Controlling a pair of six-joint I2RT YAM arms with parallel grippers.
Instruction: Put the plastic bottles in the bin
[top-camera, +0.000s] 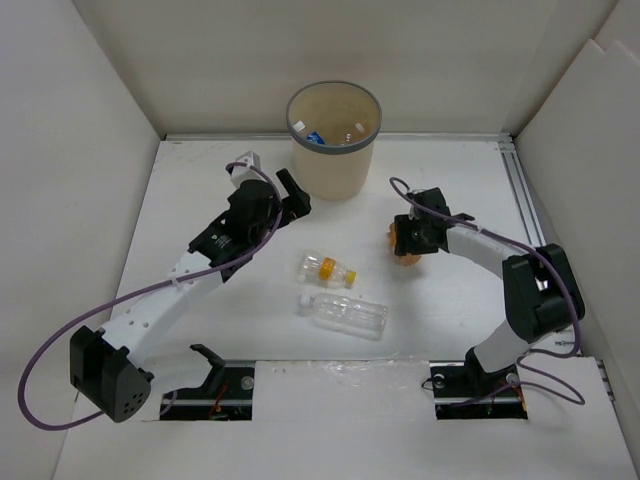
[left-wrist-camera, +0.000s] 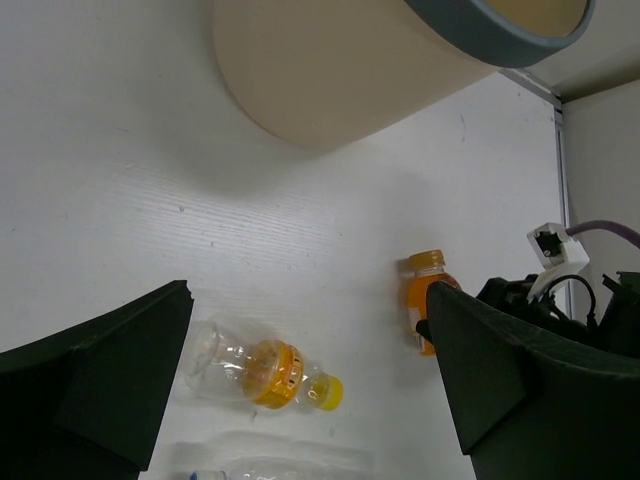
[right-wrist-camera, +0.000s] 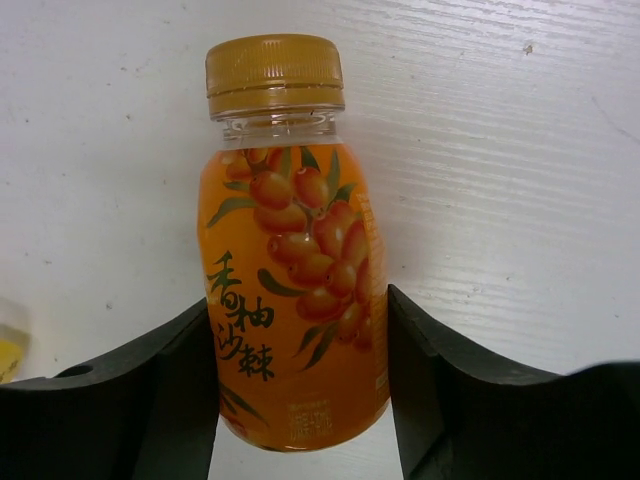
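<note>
From above, the round beige bin (top-camera: 334, 160) with its grey rim is standing at the far side of the white table (top-camera: 450, 330), a blue-labelled bottle (top-camera: 318, 137) showing inside. A small clear bottle (top-camera: 327, 268) with a yellow cap and a larger unlabelled bottle (top-camera: 345, 312) are lying on their sides between the arms, near each other. The left gripper (top-camera: 292, 195) is hovering just beside the bin. In the left wrist view its blunt black fingers are standing wide apart, holding nothing. In the right wrist view the right gripper (right-wrist-camera: 298, 305) is pressing its matte black fingers against both sides of the orange bottle (right-wrist-camera: 290, 230), which is lying on the faintly grained tabletop, its ribbed amber cap pointing away.
</note>
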